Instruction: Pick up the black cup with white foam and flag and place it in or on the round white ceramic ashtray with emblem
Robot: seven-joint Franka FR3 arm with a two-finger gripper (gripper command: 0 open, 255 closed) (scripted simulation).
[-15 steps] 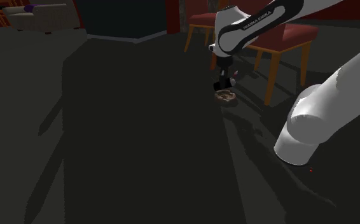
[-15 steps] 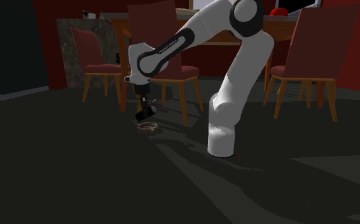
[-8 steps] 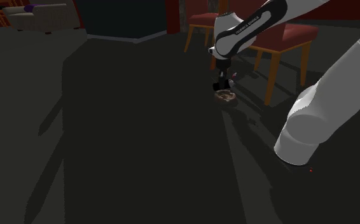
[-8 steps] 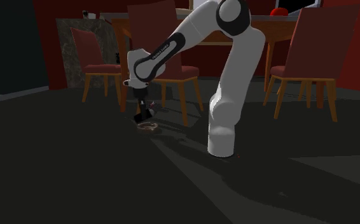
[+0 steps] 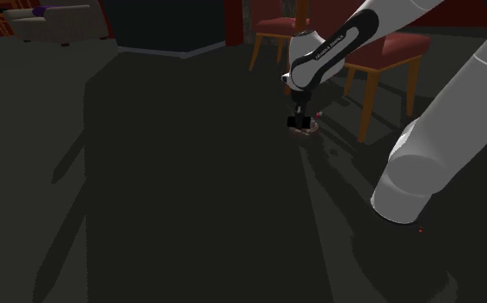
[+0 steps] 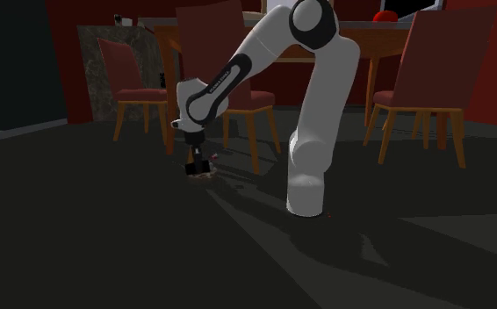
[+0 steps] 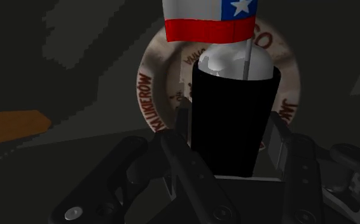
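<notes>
The black cup (image 7: 235,121), topped with white foam (image 7: 226,62) and a red, white and blue flag (image 7: 210,19), is tipped on its side between my fingers. My gripper (image 7: 233,143) is shut on its lower body. Directly beyond the cup lies the round pale ashtray (image 7: 152,83) with brown lettering on its rim. In the shoulder view my gripper (image 5: 299,121) hangs low over the ashtray (image 5: 309,132) on the dark floor. The second exterior view shows the gripper (image 6: 198,164) just above the ashtray (image 6: 206,175). Whether the cup touches the ashtray is hidden.
Red-seated wooden chairs (image 5: 379,60) stand just behind the ashtray, their legs (image 5: 364,116) close by. More chairs (image 6: 137,88) and a table (image 6: 299,48) line the red wall. The arm's white base (image 6: 306,189) rises to the second exterior view's right of the ashtray.
The arm has stretched out and lowered, carrying the cup down and over the ashtray. The ashtray, plainly seen earlier, is now mostly covered by the gripper.
</notes>
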